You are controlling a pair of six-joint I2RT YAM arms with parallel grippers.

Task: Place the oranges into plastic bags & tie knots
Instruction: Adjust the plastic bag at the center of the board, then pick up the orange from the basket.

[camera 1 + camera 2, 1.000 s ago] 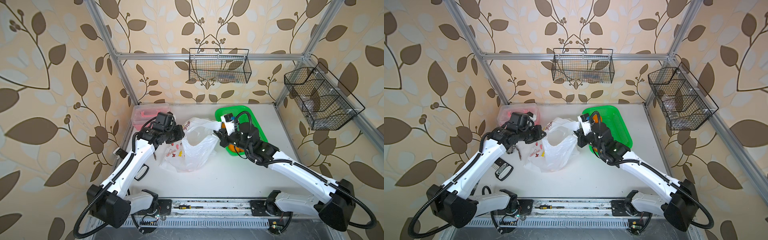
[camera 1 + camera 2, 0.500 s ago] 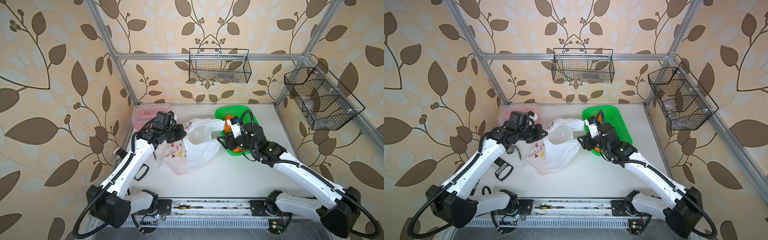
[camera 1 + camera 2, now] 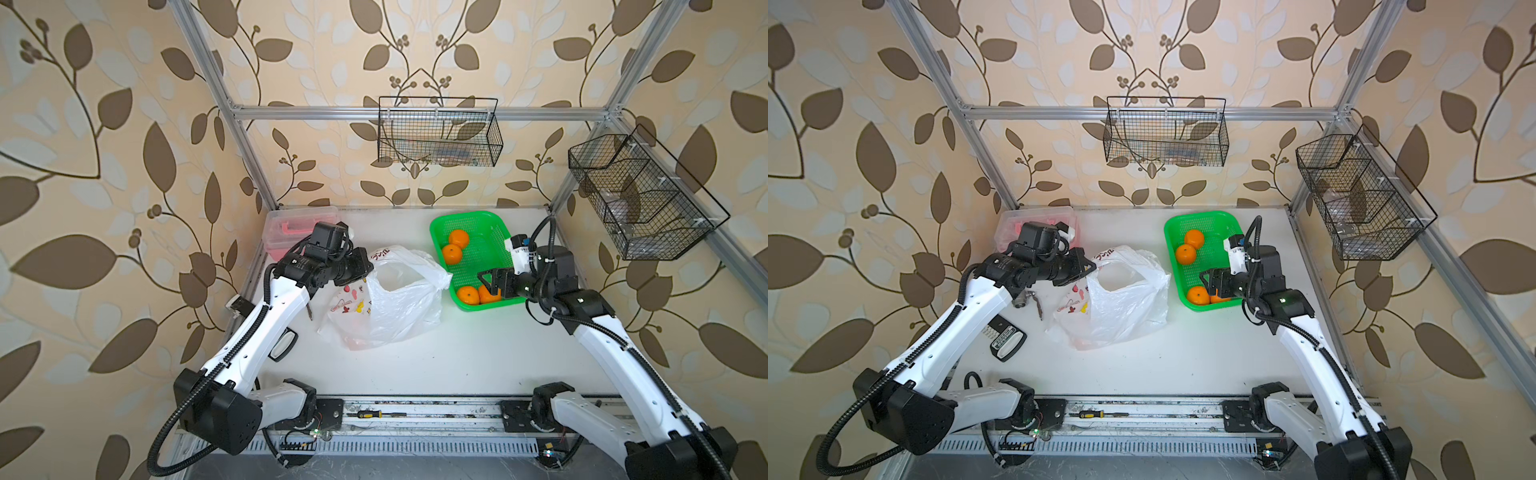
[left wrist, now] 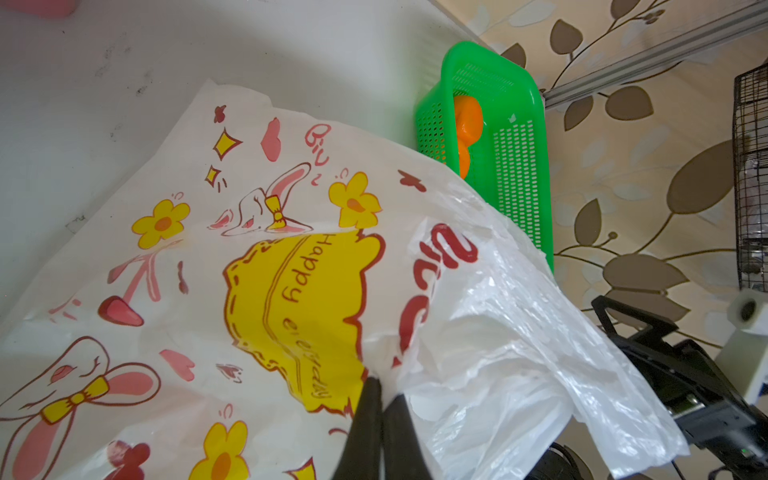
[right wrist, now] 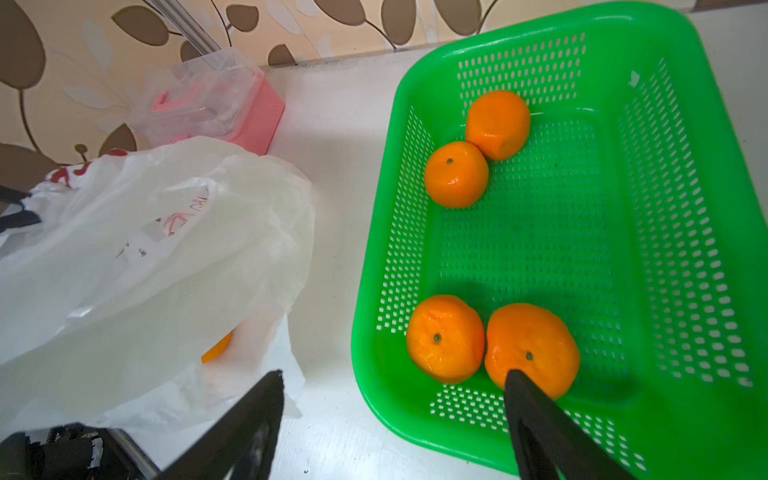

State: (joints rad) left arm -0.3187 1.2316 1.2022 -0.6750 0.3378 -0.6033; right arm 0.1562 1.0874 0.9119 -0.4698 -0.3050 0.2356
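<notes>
The plastic bag (image 3: 395, 303) (image 3: 1121, 307) stands open-mouthed on the table in both top views, white with cartoon prints and a yellow patch (image 4: 299, 299). My left gripper (image 4: 384, 388) (image 3: 365, 266) is shut on the bag's rim on its left side. One orange (image 5: 216, 351) shows dimly through the bag (image 5: 145, 257). Several oranges lie in the green basket (image 5: 540, 25) (image 3: 469, 214): a pair at the far end (image 5: 456, 174) and a pair at the near end (image 5: 444, 338). My right gripper (image 5: 395, 376) (image 3: 488, 282) hangs open over the basket's near left corner, holding nothing.
A pink lidded box (image 3: 299, 224) sits at the back left behind the left arm. Two black wire baskets (image 3: 436, 133) (image 3: 640, 195) hang on the back and right walls. A small black device (image 3: 1007, 343) and a metal tool (image 3: 1038, 303) lie beside the left arm.
My right gripper has opened and swung right from the bag's right edge to the basket's near end. The bag's mouth has sagged a little. The left gripper keeps its hold.
</notes>
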